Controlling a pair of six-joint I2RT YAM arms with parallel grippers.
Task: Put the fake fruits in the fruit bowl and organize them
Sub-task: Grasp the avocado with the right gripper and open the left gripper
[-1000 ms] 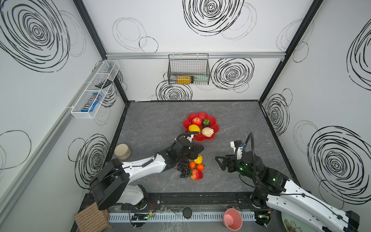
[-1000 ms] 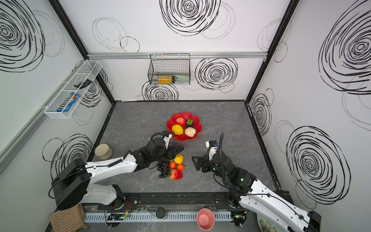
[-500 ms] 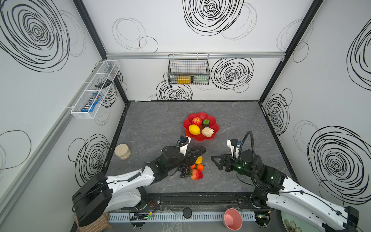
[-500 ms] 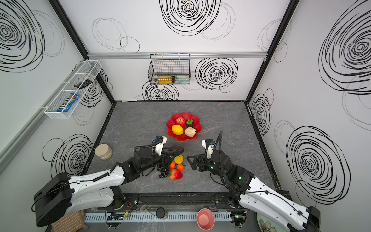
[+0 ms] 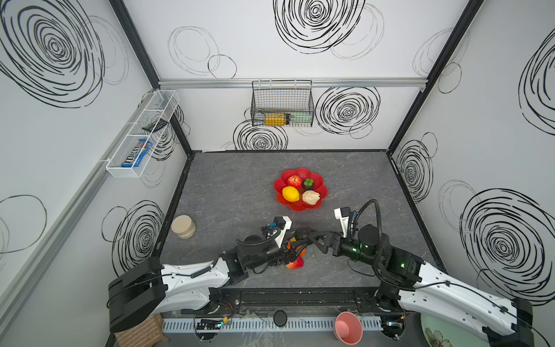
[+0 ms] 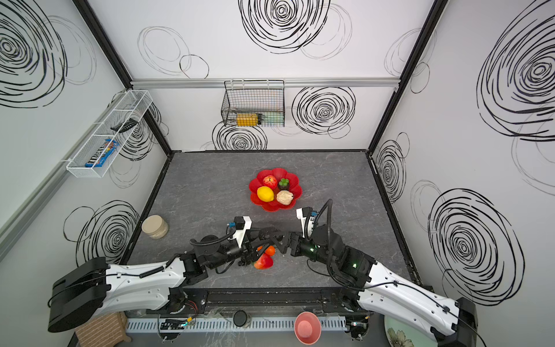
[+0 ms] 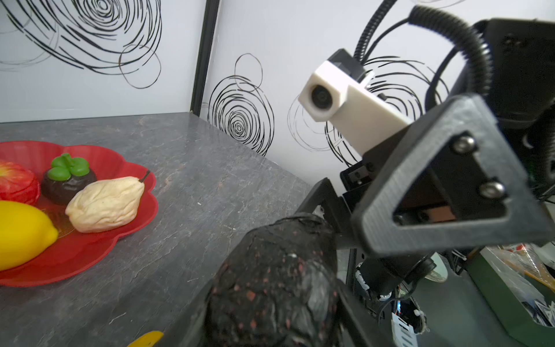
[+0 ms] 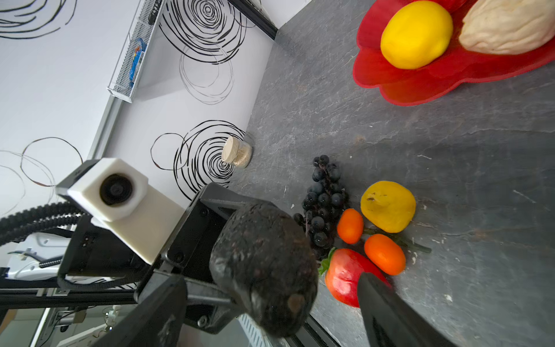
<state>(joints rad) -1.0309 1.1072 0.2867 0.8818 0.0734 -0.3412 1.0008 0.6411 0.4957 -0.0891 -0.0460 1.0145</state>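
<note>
**A:** Entry one, fruit bowl: location and contents?

**B:** Red, petal-rimmed. It sits on the grey table at mid-depth, a little right of centre. It holds four pieces:
- red apple, far left
- mangosteen, far right
- large lemon, near left
- cream wrinkled fruit, near right, just beside the mangosteen

**A:** Entry two, avocado?

**B:** Dark, with a pebbled skin. It is off the table, in the air on the near side of the bowl, above the loose fruit. The left gripper is clamped on it, one finger on either flank.

**A:** Right gripper?

**B:** It comes in from the right, facing the left one. Its jaws are spread wide, with the avocado's free end between them. One finger stands clear of the fruit. Whether the other touches it cannot be told.

**A:** Loose stock?

**B:** Five pieces in one cluster on the table, near centre, under both grippers:
- grape bunch, left side
- small lemon, far side
- two oranges, in the middle
- strawberry, nearest

**A:** Sundries?

**B:** One jar at the near left, well apart from the cluster.
</note>
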